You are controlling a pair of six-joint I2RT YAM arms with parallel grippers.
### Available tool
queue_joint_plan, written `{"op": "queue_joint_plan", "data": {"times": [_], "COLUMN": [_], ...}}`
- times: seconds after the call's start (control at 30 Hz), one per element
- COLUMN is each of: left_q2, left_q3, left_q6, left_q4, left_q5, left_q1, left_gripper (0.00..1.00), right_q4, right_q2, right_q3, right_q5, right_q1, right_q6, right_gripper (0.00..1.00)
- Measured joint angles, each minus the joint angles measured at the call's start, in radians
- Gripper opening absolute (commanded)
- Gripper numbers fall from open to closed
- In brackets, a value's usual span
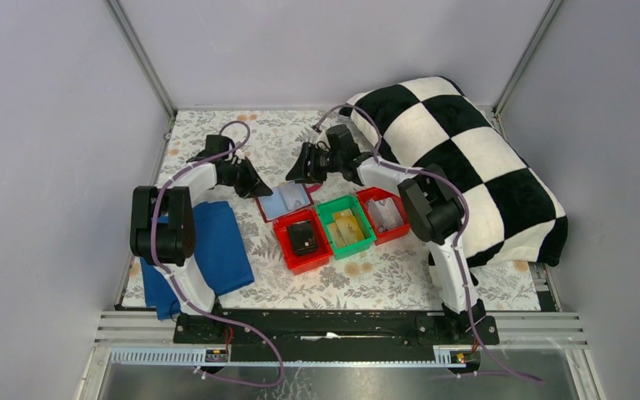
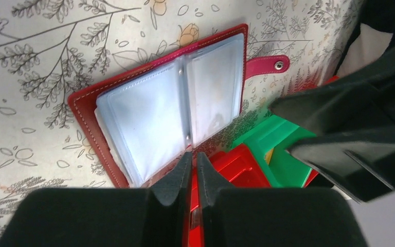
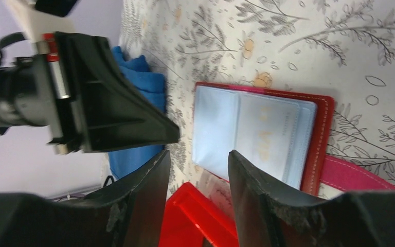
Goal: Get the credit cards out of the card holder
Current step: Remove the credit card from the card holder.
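The card holder (image 1: 285, 202) lies open on the floral tablecloth, dark red with pale blue pockets (image 2: 154, 116) and a pink strap tab (image 2: 267, 66). A pale credit card (image 3: 270, 136) with faint gold print shows through one pocket. My left gripper (image 2: 191, 157) is shut with nothing between its fingers, its tips above the holder's left part. My right gripper (image 3: 198, 157) is open and hovers by the holder's far edge, empty. In the top view the left gripper (image 1: 258, 190) and right gripper (image 1: 294, 173) flank the holder.
Three bins stand in a row in front of the holder: a red bin (image 1: 289, 254) with a small black object, a green bin (image 1: 364, 219) with yellow-tan items, and a red bin (image 1: 372, 197) with pale flat items. A blue cloth (image 1: 217, 250) lies left, a checkered cloth (image 1: 467, 158) right.
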Motion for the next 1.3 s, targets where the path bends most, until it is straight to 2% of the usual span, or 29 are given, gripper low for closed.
{"op": "queue_joint_plan", "data": {"times": [0.2,0.57,1.3], "left_q2": [-0.016,0.009,0.063], "left_q3": [-0.032,-0.062,-0.072], "left_q6": [0.003,-0.024,-0.05], "left_q4": [-0.01,-0.017,0.032], "left_q5": [-0.065,-0.157,-0.099], "left_q1": [-0.003,0.005,0.018], "left_gripper": [0.1,0.13,0.12], "right_q4": [-0.07,-0.132,-0.083], "right_q2": [0.063,0.077,0.086], "right_q3": [0.021,0.023,0.008], "right_q5": [0.011,0.038,0.001], "right_q1": [0.003,0.003,-0.001], "right_q6": [-0.023,-0.068,-0.043], "right_gripper": [0.54,0.55,0.54]}}
